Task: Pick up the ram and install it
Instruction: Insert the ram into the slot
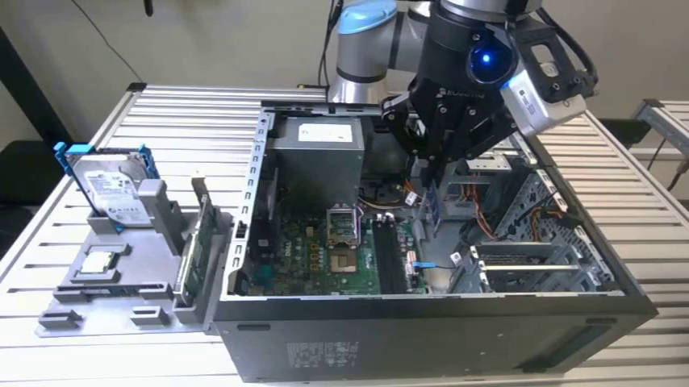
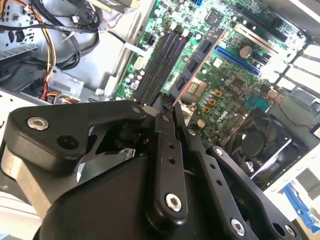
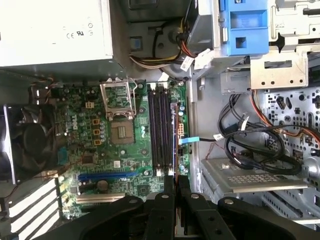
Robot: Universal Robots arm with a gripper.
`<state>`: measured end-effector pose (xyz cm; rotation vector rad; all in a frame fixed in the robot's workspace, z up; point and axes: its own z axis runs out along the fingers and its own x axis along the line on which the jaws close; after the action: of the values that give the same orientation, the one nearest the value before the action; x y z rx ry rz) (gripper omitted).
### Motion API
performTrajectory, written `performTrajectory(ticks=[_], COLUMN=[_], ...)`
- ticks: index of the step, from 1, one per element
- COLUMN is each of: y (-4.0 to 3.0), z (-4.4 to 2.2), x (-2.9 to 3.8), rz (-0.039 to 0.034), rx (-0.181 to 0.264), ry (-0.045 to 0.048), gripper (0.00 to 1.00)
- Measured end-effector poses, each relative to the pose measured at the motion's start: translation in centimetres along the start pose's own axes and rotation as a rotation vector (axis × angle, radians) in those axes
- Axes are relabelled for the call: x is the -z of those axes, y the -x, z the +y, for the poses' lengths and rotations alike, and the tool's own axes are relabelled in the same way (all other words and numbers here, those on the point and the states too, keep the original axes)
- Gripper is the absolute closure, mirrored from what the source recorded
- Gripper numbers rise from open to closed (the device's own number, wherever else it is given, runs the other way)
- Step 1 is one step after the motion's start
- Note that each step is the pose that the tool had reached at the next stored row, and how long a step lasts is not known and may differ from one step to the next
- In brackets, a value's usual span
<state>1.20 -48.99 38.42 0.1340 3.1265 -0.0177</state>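
The end effector sits nearest in both wrist views. Its 2 fingers are drawn narrow on the ram, a thin dark stick seen edge-on between the tips. It hangs over the open case, above the board's black slots. Beside the case, on the table, a grey tray holds the drive.
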Motion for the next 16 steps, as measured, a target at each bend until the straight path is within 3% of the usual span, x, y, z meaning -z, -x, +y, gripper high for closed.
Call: performTrajectory(ticks=[12,16], y=[0.88,0.93], z=[0.4,0.52], x=[-0.99,-1.23], rz=[0.0163,0.0173], rx=[0.0,0.0], ry=[-0.0013,-0.0011], gripper=[0.85,0.85])
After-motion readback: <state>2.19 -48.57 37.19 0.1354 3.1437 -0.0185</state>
